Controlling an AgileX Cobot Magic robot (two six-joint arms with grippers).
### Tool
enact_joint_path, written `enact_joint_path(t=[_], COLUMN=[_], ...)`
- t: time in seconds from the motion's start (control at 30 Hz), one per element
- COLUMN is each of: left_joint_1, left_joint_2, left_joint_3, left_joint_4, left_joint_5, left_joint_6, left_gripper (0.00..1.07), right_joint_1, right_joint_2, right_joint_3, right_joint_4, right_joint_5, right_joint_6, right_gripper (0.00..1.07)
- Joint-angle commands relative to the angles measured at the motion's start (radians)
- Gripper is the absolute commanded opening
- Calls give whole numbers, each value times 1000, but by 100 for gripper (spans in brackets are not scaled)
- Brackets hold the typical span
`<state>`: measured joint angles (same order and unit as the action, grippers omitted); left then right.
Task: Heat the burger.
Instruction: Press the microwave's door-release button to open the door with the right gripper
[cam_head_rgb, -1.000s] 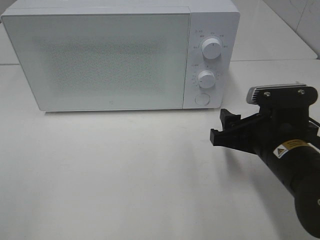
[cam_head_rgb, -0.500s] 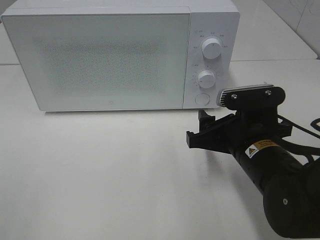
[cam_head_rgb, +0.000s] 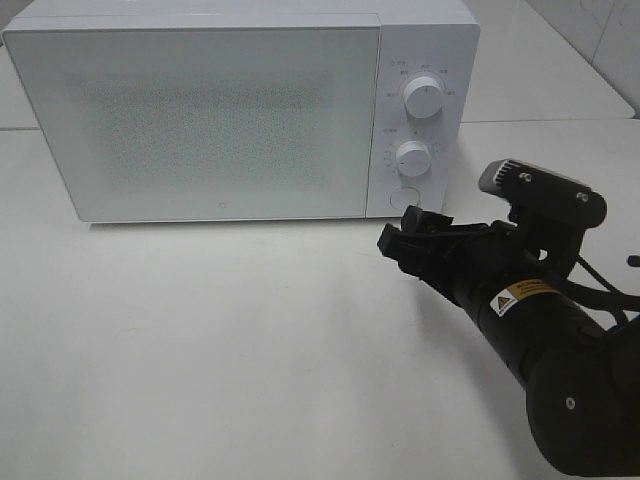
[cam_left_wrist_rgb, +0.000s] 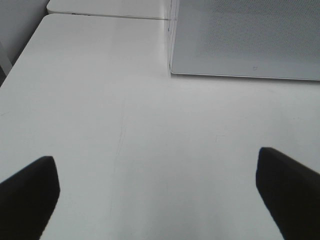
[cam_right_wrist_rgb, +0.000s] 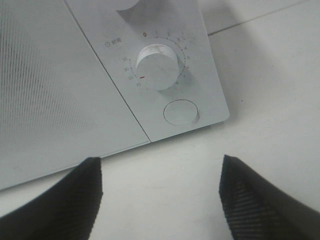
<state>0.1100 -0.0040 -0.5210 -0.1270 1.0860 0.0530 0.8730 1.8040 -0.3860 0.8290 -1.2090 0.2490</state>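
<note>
Right wrist view shows the right claw (cam_right_wrist_rgb: 160, 167) with its fingers apart, holding nothing, close to the round button (cam_right_wrist_rgb: 180, 112) on the white microwave (cam_head_rgb: 220, 120). The left claw (cam_left_wrist_rgb: 155, 160) is spread wide over the table (cam_left_wrist_rgb: 100, 100) and holds nothing. Small numbers ring the dial (cam_right_wrist_rgb: 157, 66). A yellow warning sticker (cam_head_rgb: 527, 296) sits on the right arm. The microwave door is shut, and I cannot tell where the burger is.

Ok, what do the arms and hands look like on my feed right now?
The right arm is a thick matte-black tube with a yellow-and-white warning sticker, a silver-grey ribbed camera block on a black bracket, and thin black cables trailing behind. Its black hand has two flat fingers with ribbed pads. Of the left hand only two plain black fingertips show.
</note>
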Motion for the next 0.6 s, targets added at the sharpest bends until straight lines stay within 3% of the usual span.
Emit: enact_joint_path(t=[0.03,0.43,0.6], left_joint_1=[3,3,3], left_joint_2=[-18,-18,-18], left_joint_3=[4,4,4], left_joint_4=[1,1,1], left_joint_5=[-14,-14,-14], left_joint_6=[-5,-5,-5], left_gripper=[100,100,100], right_joint_1=[4,4,4], right_joint_2=[-1,-1,-1], right_joint_3=[-8,-8,-8], right_joint_4=[1,-7,-6], right_joint_5=[-64,57,73], right_joint_6=[168,924,1064], right_gripper=[61,30,22])
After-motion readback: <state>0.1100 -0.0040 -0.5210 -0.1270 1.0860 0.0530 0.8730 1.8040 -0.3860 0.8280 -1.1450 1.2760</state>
